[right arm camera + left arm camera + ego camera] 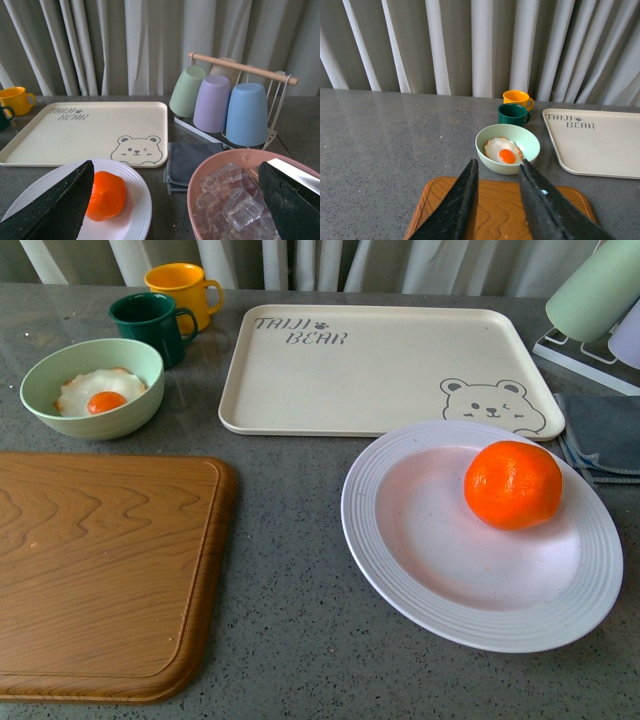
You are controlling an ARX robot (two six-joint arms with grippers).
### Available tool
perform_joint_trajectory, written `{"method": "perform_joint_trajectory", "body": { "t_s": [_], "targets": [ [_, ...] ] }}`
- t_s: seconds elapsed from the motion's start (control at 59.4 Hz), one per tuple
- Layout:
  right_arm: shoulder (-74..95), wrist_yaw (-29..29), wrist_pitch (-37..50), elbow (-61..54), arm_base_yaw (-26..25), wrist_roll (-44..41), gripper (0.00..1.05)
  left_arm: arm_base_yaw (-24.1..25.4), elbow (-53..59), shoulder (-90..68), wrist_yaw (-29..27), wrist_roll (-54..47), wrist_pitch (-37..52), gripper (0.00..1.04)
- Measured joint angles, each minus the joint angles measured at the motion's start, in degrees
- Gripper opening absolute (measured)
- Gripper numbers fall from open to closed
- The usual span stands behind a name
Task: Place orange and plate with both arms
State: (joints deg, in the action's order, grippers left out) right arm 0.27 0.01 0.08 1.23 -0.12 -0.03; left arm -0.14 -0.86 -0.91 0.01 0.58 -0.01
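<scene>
Left tool (498, 164) has its two dark fingers (460, 205) spread apart with nothing between them, above the wooden board (100, 570), which lies on the worktop (290, 640) nearer than the bear tray (380, 370) and off its left side. Right tool (177, 169) is gaping wide, also empty, its fingers (55, 205) well apart.

Just before the tray's bear corner lies the plate (372, 540), on the worktop and not on the tray, its far rim right at the tray's near edge. The orange (512, 485) sits inside the plate, on the side closest to the printed bear.

Left of the tray stands a pale green bowl (92, 420) holding a fried egg (100, 392), with a green mug (150, 325) and a yellow mug (180, 288) near the tray's far left corner. A grey cloth (603, 435) lies just right of the bear corner.
</scene>
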Motion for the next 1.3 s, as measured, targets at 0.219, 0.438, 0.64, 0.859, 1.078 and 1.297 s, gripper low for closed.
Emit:
{"method": "perform_joint_trajectory", "body": {
  "t_s": [0.219,0.438,0.64,0.859,1.078,1.297],
  "targets": [
    [0.0,0.0,0.0,0.0,0.0,0.0,0.96,0.0,0.0,0.0,0.0,0.0,0.0,0.84],
    [0.0,0.0,0.0,0.0,0.0,0.0,0.96,0.0,0.0,0.0,0.0,-0.1,0.0,0.96],
    [0.0,0.0,0.0,0.0,0.0,0.0,0.96,0.0,0.0,0.0,0.0,-0.1,0.0,0.96],
    [17.1,-2.7,-22.2,8.8,7.8,-5.5,0.96,0.0,0.0,0.0,0.0,-0.1,0.0,0.96],
    [29.6,-1.8,-15.2,8.4,10.2,-0.7,0.96,0.0,0.0,0.0,0.0,-0.1,0.0,0.96],
    [53.9,-6.3,3.5,5.2,11.8,14.5,0.96,0.0,0.0,0.0,0.0,-0.1,0.0,0.96]
  ]
}}
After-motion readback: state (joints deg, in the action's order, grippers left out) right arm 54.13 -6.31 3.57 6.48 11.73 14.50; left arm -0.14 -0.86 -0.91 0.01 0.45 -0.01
